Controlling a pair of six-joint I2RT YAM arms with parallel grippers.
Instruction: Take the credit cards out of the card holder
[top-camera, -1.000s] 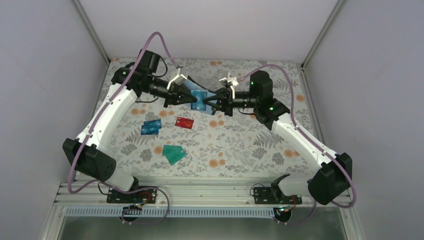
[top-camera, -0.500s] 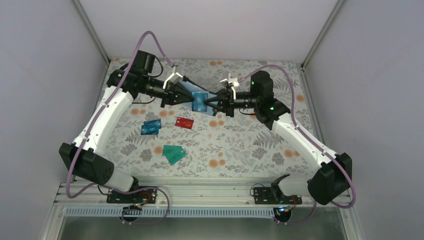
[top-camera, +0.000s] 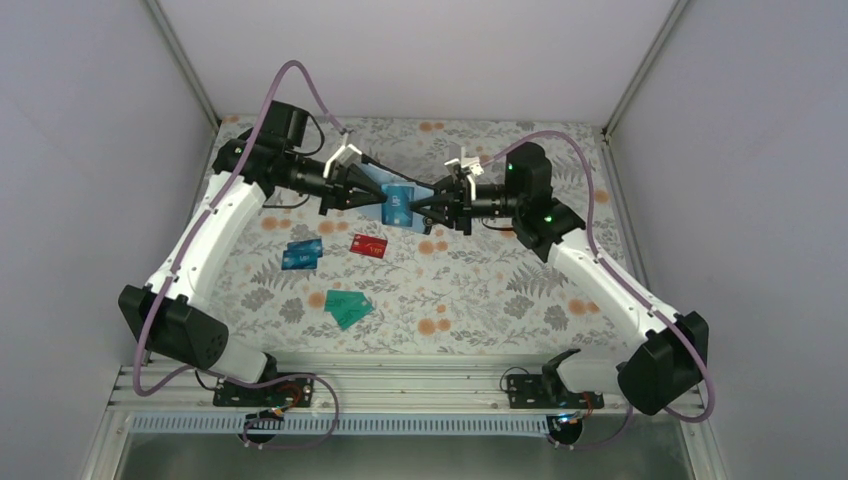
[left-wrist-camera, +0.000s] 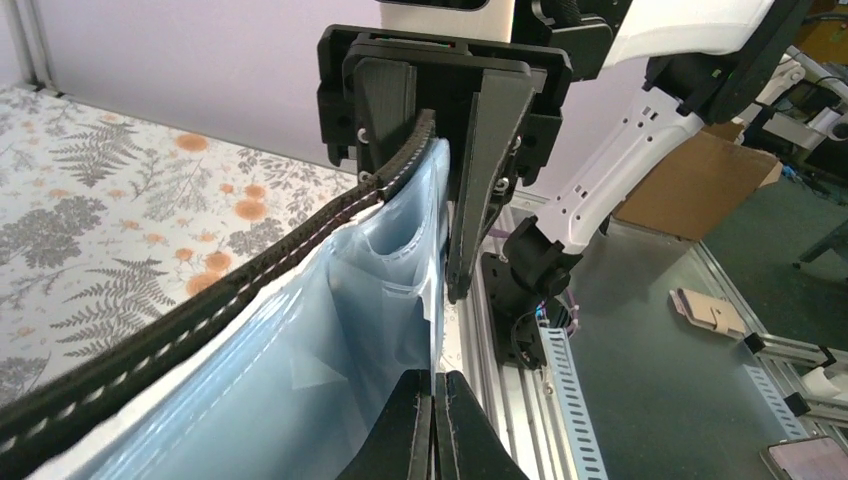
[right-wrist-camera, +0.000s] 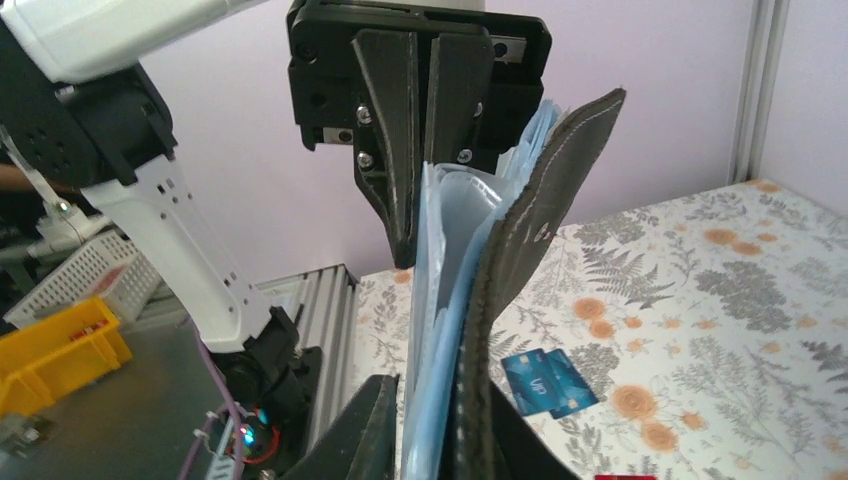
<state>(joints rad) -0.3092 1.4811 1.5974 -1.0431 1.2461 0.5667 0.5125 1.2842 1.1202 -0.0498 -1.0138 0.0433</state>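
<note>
And here is the card holder (top-camera: 395, 203), up off the counter (top-camera: 480, 290), hanging over its far half about midway between the left and right edges. The two arms are meeting over it from opposite sides. The left fingers (left-wrist-camera: 415, 430) are pressing tight together on the edge of a blue card at the holder's pale blue inner face (left-wrist-camera: 300, 380). The right fingers (right-wrist-camera: 380, 430) are standing a little apart, closing around the other end with the blue lining and the black stitched cover (right-wrist-camera: 520, 230) sandwiched between them.

Down on the counter, towards the left edge, two blue cards are lying flat. The red card (top-camera: 369, 245) is sitting just beside them, apart. The teal cards (top-camera: 348, 308) are overlapping, closer to the near edge.
</note>
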